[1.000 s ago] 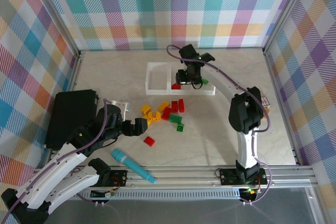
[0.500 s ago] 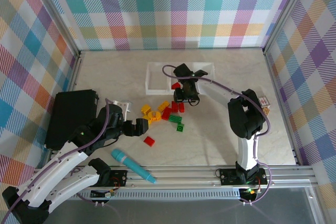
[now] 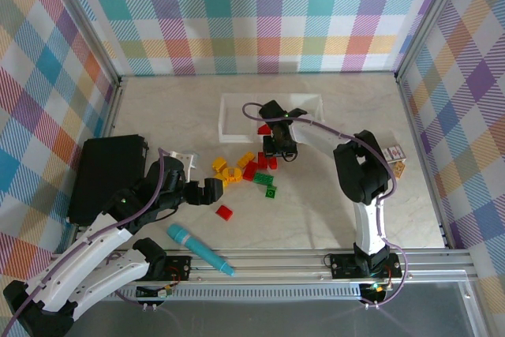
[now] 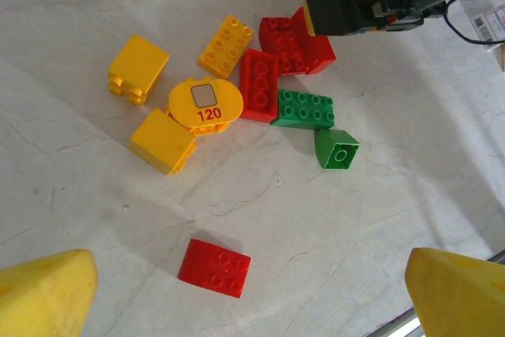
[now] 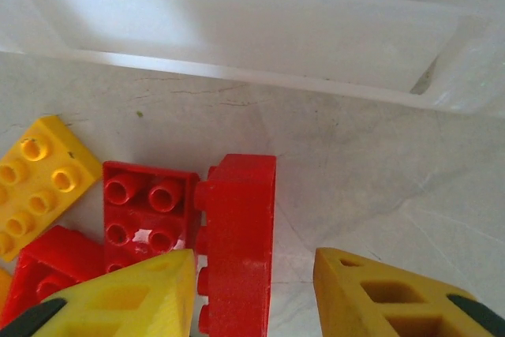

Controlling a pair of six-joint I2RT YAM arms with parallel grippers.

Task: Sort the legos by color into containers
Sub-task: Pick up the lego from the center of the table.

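Note:
The legos lie in a loose pile [image 3: 246,168] in front of the white three-compartment tray [image 3: 230,102], with yellow ones to the left, red in the middle and two green [image 4: 304,108] to the right. One red brick [image 3: 264,128] is inside the tray. My right gripper [image 5: 252,290] is open and low over the pile's far end, its yellow fingers either side of a red brick on its edge [image 5: 241,234]. My left gripper [image 4: 252,297] is open above a lone red brick [image 4: 215,267] that lies nearer than the pile.
A big black flat box [image 3: 106,175] lies at the left. A teal marker pen [image 3: 199,248] rests near the front rail. A round yellow piece marked 120 [image 4: 205,102] sits among the yellow bricks. A small card [image 3: 393,154] lies beside the right arm.
My right gripper has come back from over the tray and dropped to the far end of the pile, around the red brick on its edge. The left arm has hardly moved.

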